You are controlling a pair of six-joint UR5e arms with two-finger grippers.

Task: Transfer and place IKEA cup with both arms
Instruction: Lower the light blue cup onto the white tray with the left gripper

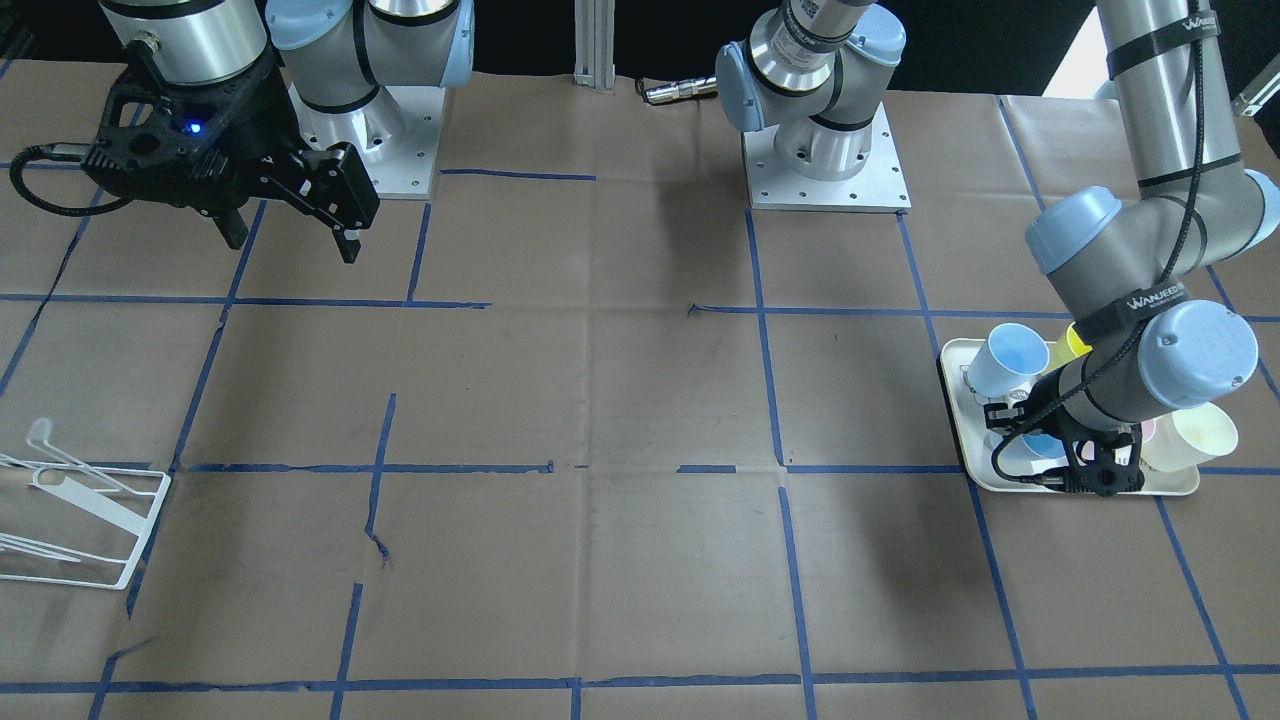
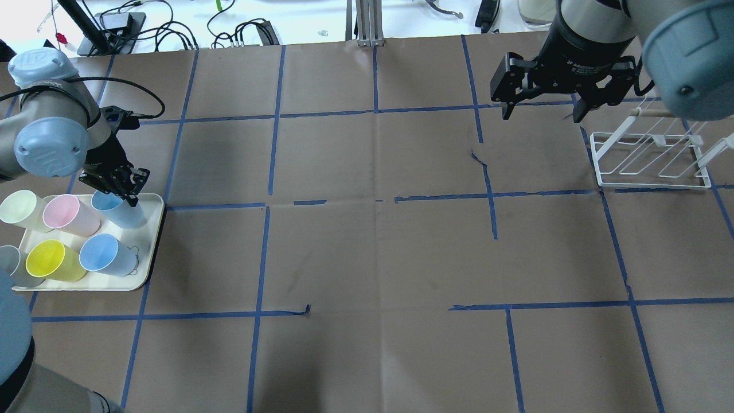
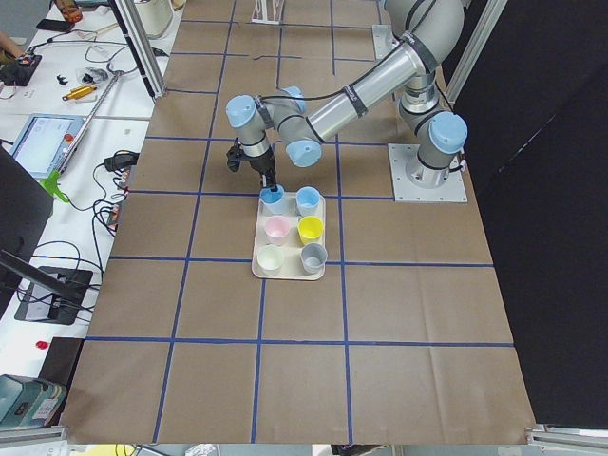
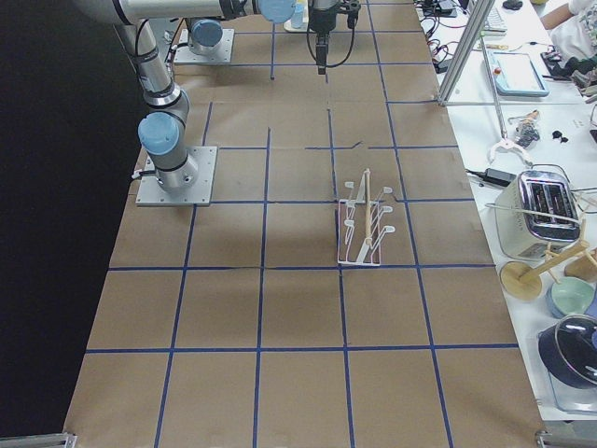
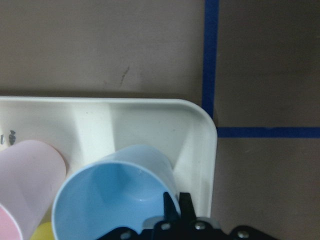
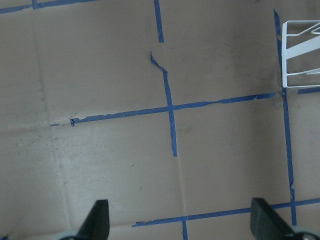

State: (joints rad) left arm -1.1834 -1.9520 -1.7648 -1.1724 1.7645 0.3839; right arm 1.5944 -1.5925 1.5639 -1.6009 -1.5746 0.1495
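Note:
Two light-blue IKEA cups stand on a white tray (image 2: 150,261). My left gripper (image 2: 125,188) is down at the far-right corner cup (image 2: 123,211). In the left wrist view its fingers (image 5: 176,210) are pinched together on the rim of that blue cup (image 5: 112,197), one inside and one outside. The same cup shows in the front view (image 1: 1040,447), partly behind the left gripper (image 1: 1100,468). The second blue cup (image 2: 105,256) stands free. My right gripper (image 2: 542,115) hangs open and empty above the table near the rack, and shows in the front view (image 1: 293,245).
A pink cup (image 2: 67,213), a yellow cup (image 2: 50,259), a pale cream cup (image 2: 20,207) and a grey cup (image 2: 8,265) share the tray. A white wire rack (image 2: 651,156) stands on the right side of the table, close to the right gripper. Blue tape lines cross the brown paper cover.

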